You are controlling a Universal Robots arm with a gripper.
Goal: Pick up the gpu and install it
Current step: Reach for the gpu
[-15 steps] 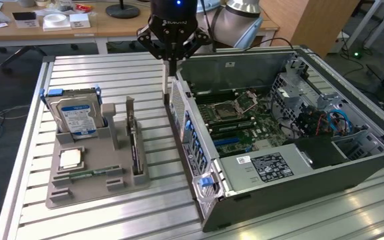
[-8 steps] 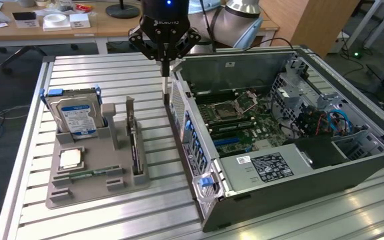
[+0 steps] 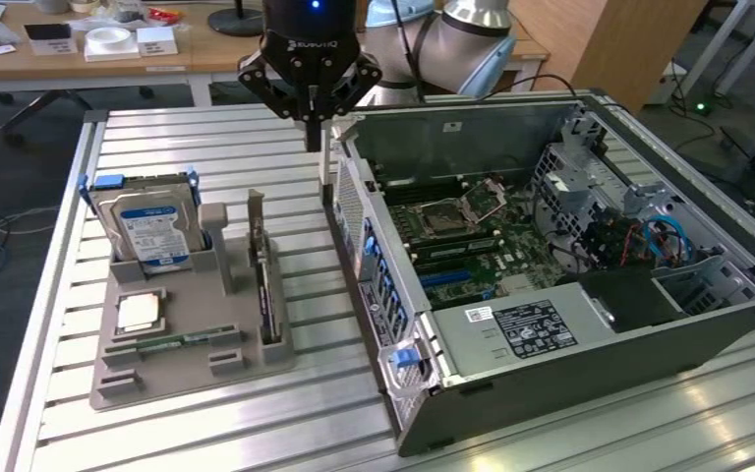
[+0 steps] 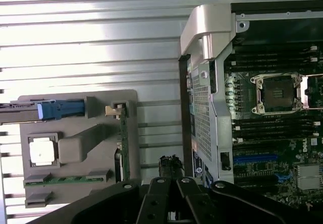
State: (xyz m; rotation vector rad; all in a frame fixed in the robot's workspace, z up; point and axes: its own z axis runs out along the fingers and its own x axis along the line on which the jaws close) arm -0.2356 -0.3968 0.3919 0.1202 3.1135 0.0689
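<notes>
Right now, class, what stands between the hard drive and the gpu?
In the exterior view, a grey post of the tray stands between the hard drive and the gpu.

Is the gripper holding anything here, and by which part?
Nothing is held. The gripper is shut and empty above the table; the gpu stands on edge in the grey tray.

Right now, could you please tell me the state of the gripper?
Gripper: shut, holding nothing; the gpu stands on edge in the tray.
</notes>
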